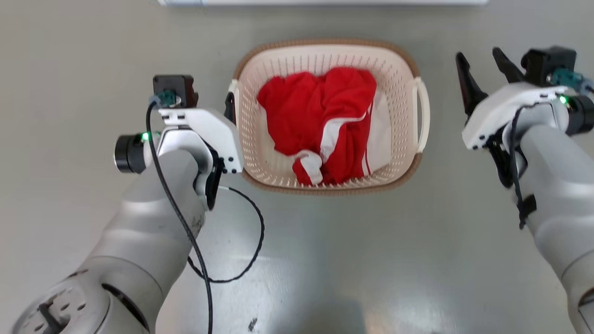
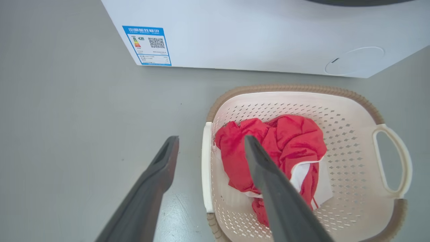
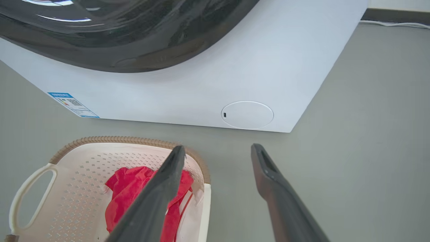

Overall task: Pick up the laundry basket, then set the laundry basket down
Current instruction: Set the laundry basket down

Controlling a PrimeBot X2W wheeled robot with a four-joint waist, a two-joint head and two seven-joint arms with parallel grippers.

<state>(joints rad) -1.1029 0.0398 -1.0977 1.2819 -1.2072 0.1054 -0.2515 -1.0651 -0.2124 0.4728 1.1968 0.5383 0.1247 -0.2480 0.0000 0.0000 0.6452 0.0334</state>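
Tapered dark left hand, perforated cream laundry basket, crumpled red cloth

A smooth grey floor shows soft patches of reflected light. On it stands a white washing machine with a dark glossy door, a blue label and a round cover low on its front. A white cable runs along a dark skirting board.

Laundry area, white washing machine, grey floor
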